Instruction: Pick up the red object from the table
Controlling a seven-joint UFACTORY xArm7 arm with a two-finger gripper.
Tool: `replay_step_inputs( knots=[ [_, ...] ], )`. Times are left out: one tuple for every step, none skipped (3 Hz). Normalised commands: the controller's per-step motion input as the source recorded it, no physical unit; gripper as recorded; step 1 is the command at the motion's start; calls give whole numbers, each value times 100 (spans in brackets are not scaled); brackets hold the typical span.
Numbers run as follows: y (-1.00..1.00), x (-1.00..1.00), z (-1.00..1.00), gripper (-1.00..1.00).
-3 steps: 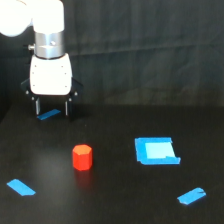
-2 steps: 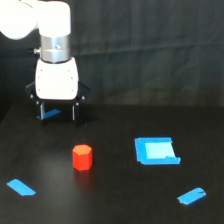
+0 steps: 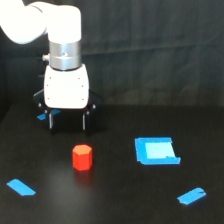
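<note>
Your target, the small matte red-orange hexagonal block (image 3: pixel 82 157), stands upright on the flat black matte table (image 3: pixel 115 200), a little toward the exterior view's left of the middle. It sits alone, touching nothing but the table under it.

Look just above it in the picture and you find the white-bodied gripper with two dark fingers (image 3: pixel 68 121). The block lies below and slightly toward the exterior view's right of the midpoint between those fingers, near them but clearly apart from them. The fingers (image 3: pixel 51 120) hang straight down with a visible gap between them, spread wider than the block and gripping nothing. Their tips are dark against the dark table, so you cannot tell whether they touch the surface or hover over it.

Above the gripper, the silver wrist section and the white arm (image 3: pixel 42 22) rise toward the upper left of the exterior view.

Further out, you have blue tape on the table: a small piece (image 3: pixel 42 117) partly hidden behind the gripper's left side in the view, a strip (image 3: pixel 21 187) at the lower left, a blue square patch with a paler centre (image 3: pixel 156 150) to the right of the block and well apart from it, and another strip (image 3: pixel 192 196) at the lower right.
</note>
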Motion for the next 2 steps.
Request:
replay_step_inputs(
  knots=[
    [-89, 49, 2, 96],
    [-93, 31, -6, 93]
  ],
)
